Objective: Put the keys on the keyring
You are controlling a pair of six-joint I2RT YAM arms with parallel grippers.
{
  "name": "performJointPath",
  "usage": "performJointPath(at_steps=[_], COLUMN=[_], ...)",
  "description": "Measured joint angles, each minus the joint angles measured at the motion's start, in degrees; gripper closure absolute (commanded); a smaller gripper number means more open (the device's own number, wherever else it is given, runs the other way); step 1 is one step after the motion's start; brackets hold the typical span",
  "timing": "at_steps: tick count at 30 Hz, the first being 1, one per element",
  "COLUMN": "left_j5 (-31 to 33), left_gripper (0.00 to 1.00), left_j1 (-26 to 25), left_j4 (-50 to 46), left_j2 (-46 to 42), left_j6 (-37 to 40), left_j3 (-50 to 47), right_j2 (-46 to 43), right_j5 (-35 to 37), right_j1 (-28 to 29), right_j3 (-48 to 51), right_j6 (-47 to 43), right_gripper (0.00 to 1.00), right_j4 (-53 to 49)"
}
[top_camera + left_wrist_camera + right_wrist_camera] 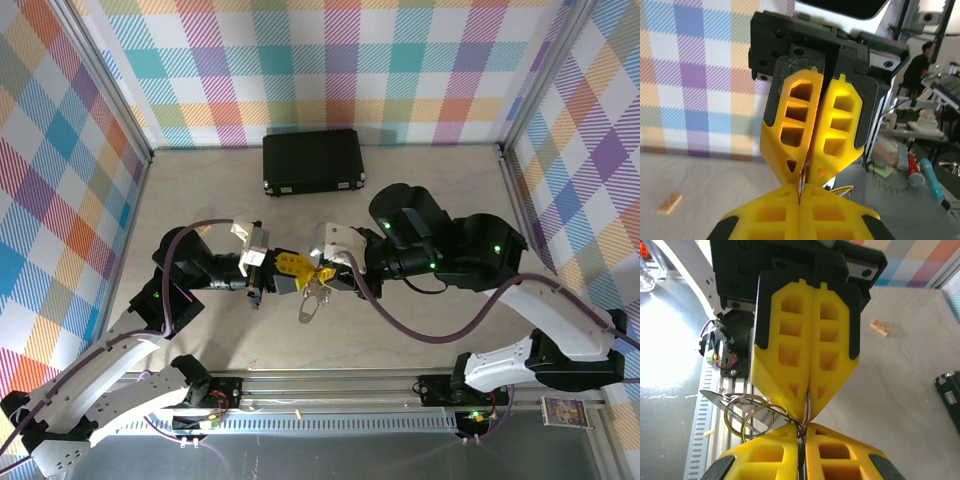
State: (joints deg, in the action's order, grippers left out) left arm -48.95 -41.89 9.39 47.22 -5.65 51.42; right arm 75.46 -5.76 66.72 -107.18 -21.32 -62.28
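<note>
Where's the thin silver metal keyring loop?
Top view: the silver keyring hangs mid-table where the left claw and right claw meet tip to tip, nearer than the black rectangular case.

A: Walls?
B: Plaid panels (330, 60) in pastel checks are enclosing three sides, with metal posts (120, 100) standing at the corners.
A: Surface?
B: A pale tabletop (200, 200) is lying under even light. A black case (313, 160) is resting by the back wall, a tan chip (669, 202) is lying loose, and a slotted metal rail (330, 385) is running along the near edge.
</note>
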Motion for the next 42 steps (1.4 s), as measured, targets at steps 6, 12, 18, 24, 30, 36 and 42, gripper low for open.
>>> performJointPath(at_steps=[6, 12, 18, 24, 30, 36, 42], left_j5=[-1.9, -1.9, 0.4, 3.2, 3.5, 3.5, 1.6], left_gripper=[1.00, 1.00, 0.82, 0.91, 1.00, 1.00, 1.00], left_j1=[-0.1, -0.3, -0.3, -0.3, -0.4, -0.4, -0.4], left_j4=[15.2, 16.9, 6.8, -9.2, -19.0, -19.4, -14.9], left_j2=[1.3, 1.0, -0.8, -1.0, -0.7, -0.8, -1.3], left_j6=[-9.9, -10.9, -3.7, 6.2, 13.1, 13.6, 9.2], left_j3=[-4.1, -5.0, -3.5, 1.7, 5.1, 5.1, 5.1], right_j2=[-4.0, -4.3, -1.6, 3.2, 6.9, 6.9, 3.4], right_j5=[-1.0, -1.2, -0.4, 0.2, 0.8, 1.3, 0.5], right_j1=[0.0, 0.0, 0.1, 0.2, 0.2, 0.5, 1.3], right_j3=[4.5, 5.3, 2.7, -3.0, -7.4, -7.3, -4.0], right_j6=[1.9, 2.0, 1.4, -0.2, -0.6, -0.6, -0.6], right_gripper=[1.00, 1.00, 1.00, 1.00, 1.00, 0.93, 0.86], right_j4=[5.5, 6.3, 2.9, -3.5, -8.7, -9.1, -3.9])
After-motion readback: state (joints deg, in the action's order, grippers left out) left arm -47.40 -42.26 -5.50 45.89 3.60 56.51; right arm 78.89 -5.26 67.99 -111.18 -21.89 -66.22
